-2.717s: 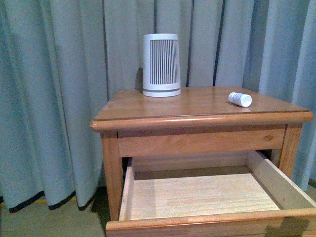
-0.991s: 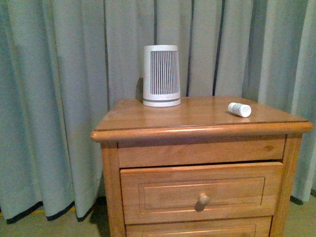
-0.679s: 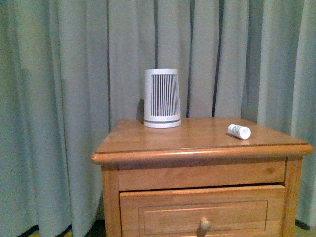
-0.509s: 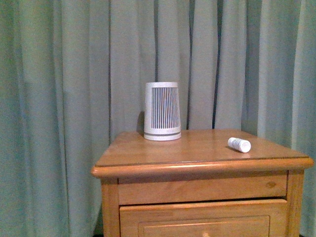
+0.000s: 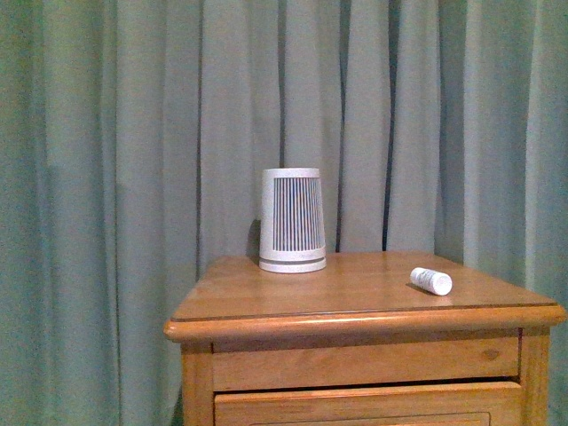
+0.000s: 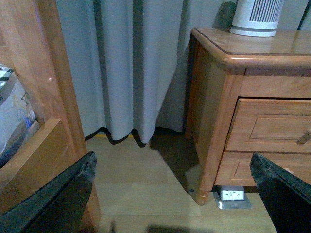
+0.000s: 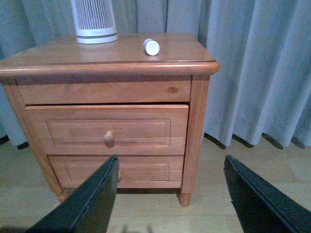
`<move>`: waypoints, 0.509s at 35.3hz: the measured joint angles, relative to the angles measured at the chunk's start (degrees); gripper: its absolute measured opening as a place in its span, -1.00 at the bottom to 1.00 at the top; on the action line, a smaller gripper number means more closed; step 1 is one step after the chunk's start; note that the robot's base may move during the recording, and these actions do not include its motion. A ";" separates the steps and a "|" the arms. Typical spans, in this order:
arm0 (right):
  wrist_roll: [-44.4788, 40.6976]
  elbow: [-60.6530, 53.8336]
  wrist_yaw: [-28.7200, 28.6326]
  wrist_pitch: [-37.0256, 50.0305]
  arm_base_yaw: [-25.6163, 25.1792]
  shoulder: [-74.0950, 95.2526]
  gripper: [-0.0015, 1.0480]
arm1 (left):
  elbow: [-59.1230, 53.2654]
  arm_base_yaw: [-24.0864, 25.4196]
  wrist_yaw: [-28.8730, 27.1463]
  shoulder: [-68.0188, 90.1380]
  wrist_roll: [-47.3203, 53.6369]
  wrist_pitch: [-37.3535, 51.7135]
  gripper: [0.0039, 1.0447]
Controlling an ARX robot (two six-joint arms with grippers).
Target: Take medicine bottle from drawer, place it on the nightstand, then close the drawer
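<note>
Grippers both back off the nightstand point(image 7: 194, 68): right gripper point(image 7: 170, 204) spread wide, empty, facing the front; left gripper point(image 6: 170, 194) likewise parted, off to its side. Drawer point(image 7: 107, 128) ahead of the right gripper, nearly shut, a thin gap possibly left. One knob point(image 7: 109, 139) on it. One bottle point(image 5: 431, 280) lies on its side on top, right of one ribbed device point(image 5: 292, 220).

The nightstand point(image 6: 228, 53), its upper drawer point(image 6: 272, 126) nearly shut, stands at two o'clock beside grey curtains point(image 6: 141, 68), beyond the left gripper's point(image 6: 170, 194) parted jaws.
</note>
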 joint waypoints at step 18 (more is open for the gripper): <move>-1.33 -3.87 -0.11 -7.41 -0.26 -11.69 -0.94 | 0.00 0.00 -0.04 0.00 0.02 0.00 0.88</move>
